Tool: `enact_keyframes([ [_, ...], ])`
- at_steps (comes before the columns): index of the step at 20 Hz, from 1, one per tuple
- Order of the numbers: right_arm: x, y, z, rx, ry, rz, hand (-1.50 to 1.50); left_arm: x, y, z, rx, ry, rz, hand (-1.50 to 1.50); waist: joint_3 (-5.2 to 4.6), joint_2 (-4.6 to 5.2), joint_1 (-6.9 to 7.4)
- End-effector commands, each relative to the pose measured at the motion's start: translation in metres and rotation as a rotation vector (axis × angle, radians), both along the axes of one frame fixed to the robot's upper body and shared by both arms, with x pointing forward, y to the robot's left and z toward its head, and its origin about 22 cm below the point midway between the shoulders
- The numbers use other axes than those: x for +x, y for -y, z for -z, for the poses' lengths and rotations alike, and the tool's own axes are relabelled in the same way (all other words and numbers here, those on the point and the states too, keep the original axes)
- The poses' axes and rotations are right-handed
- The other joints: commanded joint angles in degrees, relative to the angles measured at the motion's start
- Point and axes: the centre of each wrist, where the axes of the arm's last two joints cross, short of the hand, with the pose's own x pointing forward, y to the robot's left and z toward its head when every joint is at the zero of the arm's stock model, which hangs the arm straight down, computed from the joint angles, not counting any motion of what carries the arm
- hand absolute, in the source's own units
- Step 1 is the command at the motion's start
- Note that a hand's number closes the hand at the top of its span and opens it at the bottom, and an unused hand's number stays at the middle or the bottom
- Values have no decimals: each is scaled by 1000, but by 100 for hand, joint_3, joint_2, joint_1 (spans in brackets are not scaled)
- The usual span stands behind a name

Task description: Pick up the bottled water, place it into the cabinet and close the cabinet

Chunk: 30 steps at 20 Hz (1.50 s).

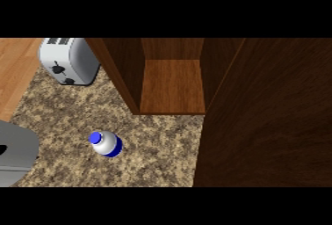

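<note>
bottled water (106,144) stands upright on the counter (156,149), not yet picked up.
no robot hand shows, so its state cannot be told; approach from the side, clear of the open cabinet (172,88) door (266,114).

Granite counter (156,145) with bottled water (106,144), toaster (68,59)

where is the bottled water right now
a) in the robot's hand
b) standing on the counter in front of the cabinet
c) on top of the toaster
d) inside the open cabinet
b: the bottled water stands on the speckled counter, short of the open cabinet, with no hand on it.
</note>
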Motion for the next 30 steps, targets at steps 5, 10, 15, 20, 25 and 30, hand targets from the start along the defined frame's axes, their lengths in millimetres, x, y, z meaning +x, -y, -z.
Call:
enact_keyframes([
  [5, -19, -6, -31, -1, 37, 28, -150, -1, -6, 6, 29, -23, -8, -150, -4, 6, 3],
  [10, -28, -3, -35, -6, 52, 5, -150, 4, 0, 21, 44, -17, -36, -150, -5, 5, -39],
  [15, -22, 4, -28, 1, 50, 25, -150, -11, 13, 23, 62, 30, -57, -150, 1, 3, -4],
  [20, -29, -3, -37, -2, 34, 14, -150, 14, 18, 28, 72, -26, -59, -150, -1, 6, -36],
  [25, -23, -14, -30, 15, 34, 17, -150, 54, 20, 41, 83, -41, -94, -150, -3, 11, -80],
  [30, -22, -7, -32, 12, 50, 10, -150, 72, 40, 70, 151, -56, -110, -150, -3, 19, -101],
])
